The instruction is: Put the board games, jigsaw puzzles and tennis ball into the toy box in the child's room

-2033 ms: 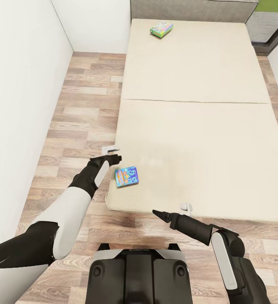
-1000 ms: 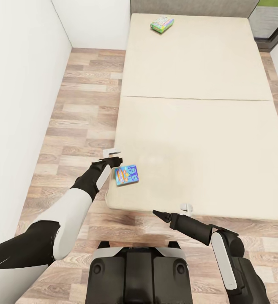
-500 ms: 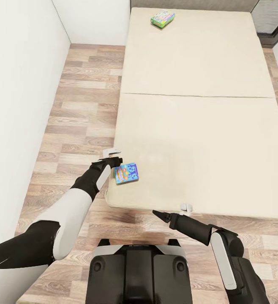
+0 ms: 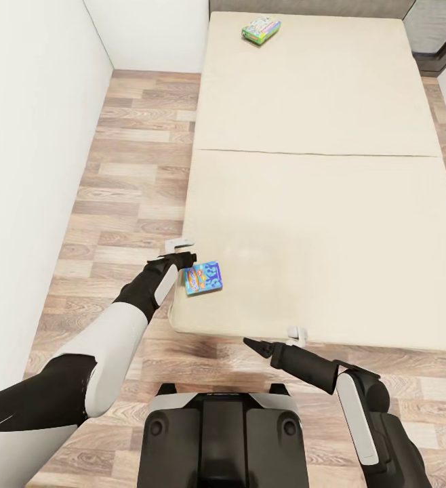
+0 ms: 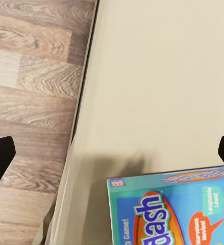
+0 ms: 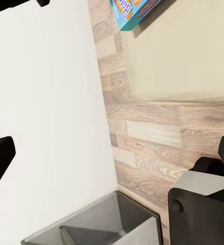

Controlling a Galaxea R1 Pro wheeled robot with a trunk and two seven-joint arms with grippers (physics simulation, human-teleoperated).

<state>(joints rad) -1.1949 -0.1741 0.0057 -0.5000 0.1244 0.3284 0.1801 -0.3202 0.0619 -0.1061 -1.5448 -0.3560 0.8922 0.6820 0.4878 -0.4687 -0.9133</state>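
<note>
Beside blue board game [image 4: 203,278]: gripper [image 4: 179,247] (unmoved)

Plain white walls [image 4: 33,135] bound the room on the left and far side. Light wood-plank flooring [image 4: 135,169] runs beside a wide beige bed [image 4: 318,203]; a dark-framed window [image 4: 440,34] sits top right.

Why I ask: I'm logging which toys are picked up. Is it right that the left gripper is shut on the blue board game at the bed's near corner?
Not quite. In the head view the left gripper is open, just beside the blue board game, which lies flat on the bed at its near corner.
</note>
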